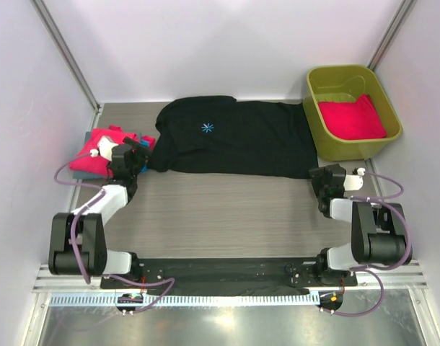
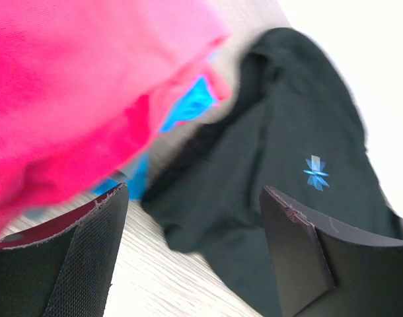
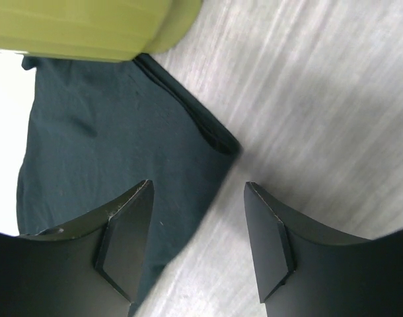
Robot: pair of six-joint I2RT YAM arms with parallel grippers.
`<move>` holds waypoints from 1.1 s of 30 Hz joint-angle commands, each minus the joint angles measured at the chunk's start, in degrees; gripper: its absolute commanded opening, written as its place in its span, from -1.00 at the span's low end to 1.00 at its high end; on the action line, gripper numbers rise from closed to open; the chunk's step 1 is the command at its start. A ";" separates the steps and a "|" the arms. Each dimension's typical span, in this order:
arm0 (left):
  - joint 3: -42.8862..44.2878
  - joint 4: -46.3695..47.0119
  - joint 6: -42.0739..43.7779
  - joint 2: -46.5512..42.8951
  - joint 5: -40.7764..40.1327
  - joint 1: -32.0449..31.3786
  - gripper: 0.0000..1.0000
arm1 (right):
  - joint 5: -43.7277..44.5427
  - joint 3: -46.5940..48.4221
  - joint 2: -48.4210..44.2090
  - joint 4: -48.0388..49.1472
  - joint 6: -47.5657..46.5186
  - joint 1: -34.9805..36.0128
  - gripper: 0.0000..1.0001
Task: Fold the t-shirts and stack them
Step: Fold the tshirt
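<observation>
From above, we see the black t-shirt (image 1: 234, 137) lying along the far surface (image 1: 220, 209), its long axis left to right. The left hand (image 1: 138, 155) is at its chest end and the right hand (image 1: 322, 182) at its hem corner.

In the left wrist view, that hand is apart and empty, and the shirt lies ahead and to the right. Blur leaves the blue cloth (image 2: 188, 109) under the pink stack (image 2: 69, 99) probably another tee.

In the right wrist view, this hand is also apart and empty over the hem corner. The tub (image 3: 89, 30) hides the shirt's far edge.

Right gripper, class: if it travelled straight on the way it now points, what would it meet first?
Probably the hem corner of the black t-shirt, lying on the table ahead of the open right gripper; the olive tub sits further on. Depth is hard to judge.
</observation>
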 commanded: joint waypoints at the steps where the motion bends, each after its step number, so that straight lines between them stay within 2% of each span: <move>1: -1.57 -0.11 -0.22 -5.46 1.19 -1.90 0.62 | 0.35 2.59 2.98 3.09 0.92 -0.12 0.25; 7: -4.73 -2.41 -4.44 -8.11 -2.85 -8.58 0.61 | 2.01 6.37 9.30 -0.24 3.29 -0.21 0.18; 8: -5.00 -2.50 -4.62 -8.11 -4.86 -9.54 0.60 | 2.19 7.08 10.88 -2.07 3.73 -0.21 0.11; 9: -5.08 -2.67 -4.71 -7.94 -5.31 -11.12 0.60 | 2.19 7.87 11.50 -2.96 3.56 -0.21 0.01; 11: -5.61 -2.67 -4.62 -7.32 -6.10 -12.19 0.59 | 2.54 9.45 12.12 -5.15 3.12 -0.21 -0.43; 13: -6.92 -1.02 -3.31 -6.62 -8.38 -12.80 0.59 | 3.51 10.07 11.60 -6.39 2.60 -0.12 -0.63; 14: -7.63 -0.05 -2.69 -6.44 -9.35 -12.81 0.59 | 3.94 10.07 10.99 -7.88 2.51 -0.12 -0.89; 15: -7.72 0.05 -3.21 -6.44 -10.23 -12.72 0.60 | 4.56 9.81 10.29 -8.59 2.33 -0.12 -0.95; 21: -7.64 2.77 -2.42 -5.04 -10.42 -12.80 0.60 | 7.72 3.66 1.50 -10.43 3.55 -0.21 -0.98; 27: -7.72 7.69 -2.51 -0.83 -6.99 -12.72 0.59 | 10.62 2.87 -5.18 -15.01 3.38 -0.47 -0.98; 33: -5.97 11.48 -1.72 4.80 -5.22 -12.63 0.49 | 8.61 2.51 -2.65 -13.69 4.70 -0.47 -0.98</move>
